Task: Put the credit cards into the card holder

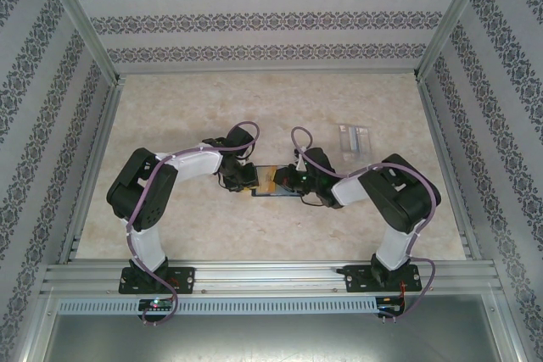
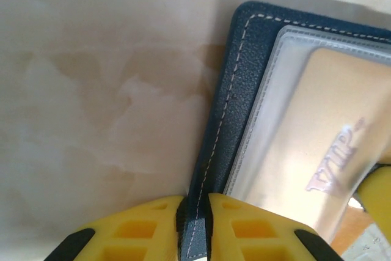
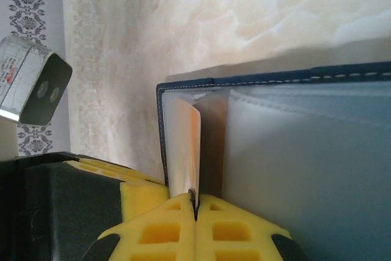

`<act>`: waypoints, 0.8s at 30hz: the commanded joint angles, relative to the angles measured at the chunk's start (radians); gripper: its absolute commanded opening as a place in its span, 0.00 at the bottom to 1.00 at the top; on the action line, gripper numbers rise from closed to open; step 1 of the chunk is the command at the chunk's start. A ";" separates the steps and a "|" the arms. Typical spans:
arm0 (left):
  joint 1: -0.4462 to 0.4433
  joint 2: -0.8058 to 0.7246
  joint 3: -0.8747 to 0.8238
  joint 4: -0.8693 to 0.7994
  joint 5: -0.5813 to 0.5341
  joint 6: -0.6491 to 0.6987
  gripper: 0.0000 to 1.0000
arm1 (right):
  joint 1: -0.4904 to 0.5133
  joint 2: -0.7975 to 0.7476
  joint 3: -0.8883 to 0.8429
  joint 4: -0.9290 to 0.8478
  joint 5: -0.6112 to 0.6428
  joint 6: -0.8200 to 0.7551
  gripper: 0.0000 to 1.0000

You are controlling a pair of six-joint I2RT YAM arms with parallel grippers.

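A: Marble-look table, patterned walls. Open card holder at ctr, btwn both arms.
B: Grippers?
A: Holder's navy stitched edge is pinched by left gripper. Closed right gripper nips end of orange credit card. Card sits partway under clear sleeve, "VIP" showing thru. Clear box far right, well apart.
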 commanded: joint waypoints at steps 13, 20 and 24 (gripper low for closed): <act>0.028 0.024 -0.046 -0.074 -0.090 0.016 0.22 | 0.035 -0.053 0.036 -0.211 0.079 -0.079 0.16; 0.028 0.027 -0.047 -0.067 -0.086 0.019 0.21 | 0.013 -0.104 0.030 -0.288 0.100 -0.124 0.19; 0.028 0.029 -0.049 -0.066 -0.083 0.021 0.21 | 0.013 -0.092 0.032 -0.286 0.085 -0.123 0.14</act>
